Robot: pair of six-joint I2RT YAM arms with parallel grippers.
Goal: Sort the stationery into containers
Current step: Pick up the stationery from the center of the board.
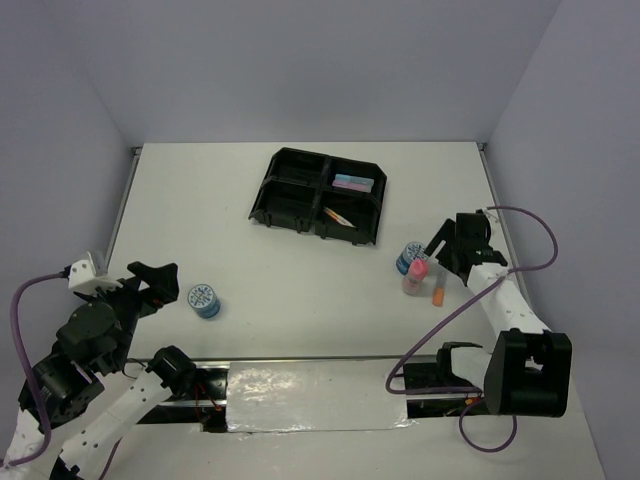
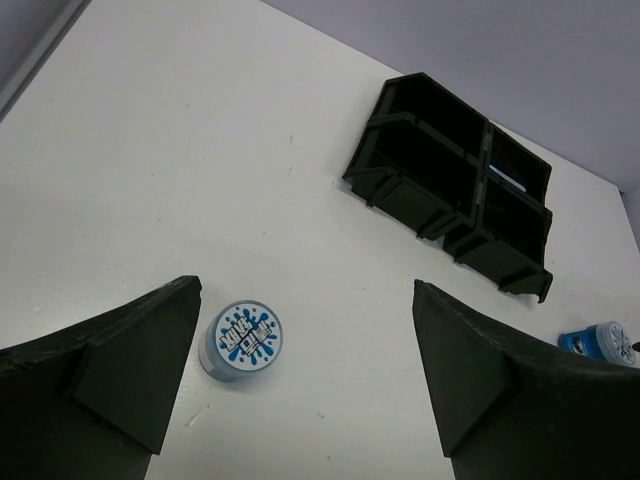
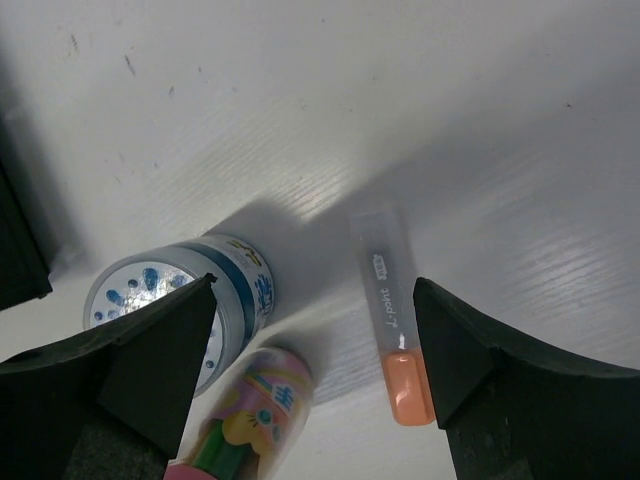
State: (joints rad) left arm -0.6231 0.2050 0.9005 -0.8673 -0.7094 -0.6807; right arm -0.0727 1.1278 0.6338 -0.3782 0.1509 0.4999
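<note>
Looking down from above, you have the black tray [image 1: 275, 195] toward the far edge of the desk [image 1: 300, 270], about midway between its left and right edges. Its far-right compartment holds pastel markers [image 1: 353, 182], light blue and pink; the near-right compartment holds a thin orange-yellow pen [image 1: 340, 215] lying at a slant. The two left compartments look empty.

Your left gripper [image 2: 305, 288] stands wide, nothing between its fingers. It hangs over the near-left part of the desk, and one blue-and-white lidded tub stands just beside its left finger, not touched.

Your right gripper [image 3: 312, 288] is also spread wide and grips nothing. It hangs close above a small cluster near the right edge of the desk: a second lidded tub [image 3: 230, 280], a pink-capped bottle [image 3: 265, 400] standing right against that tub, and an orange marker [image 3: 390, 320] lying flat just beside the bottle. In the wrist view the bottle and the marker show between the two fingers, and the tub is partly hidden behind the left one.
</note>
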